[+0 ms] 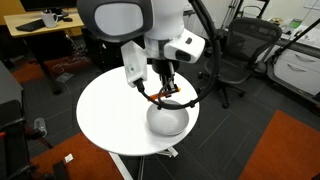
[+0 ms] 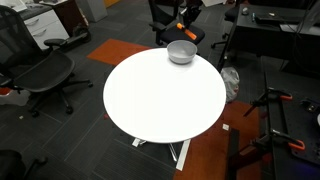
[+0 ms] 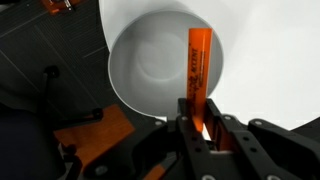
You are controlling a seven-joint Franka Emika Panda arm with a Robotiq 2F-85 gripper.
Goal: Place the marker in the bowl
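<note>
The light grey-white bowl point(image 3: 160, 65) stands on the round white table point(image 3: 270, 60), near its edge; it also shows in both exterior views point(image 1: 167, 120) point(image 2: 181, 51). My gripper point(image 3: 200, 128) is shut on the orange marker point(image 3: 197, 70), which sticks out from the fingers over the bowl's rim and inside. In an exterior view the gripper point(image 1: 166, 90) hangs just above the bowl. In the exterior view from across the table, the arm is mostly out of frame.
Black office chairs point(image 2: 45, 75) point(image 1: 240, 50) stand around the table point(image 2: 160, 95). An orange carpet patch point(image 1: 290, 150) lies on the floor. Desks point(image 1: 40, 25) stand behind. Below the table edge in the wrist view lie orange floor tiles point(image 3: 95, 130).
</note>
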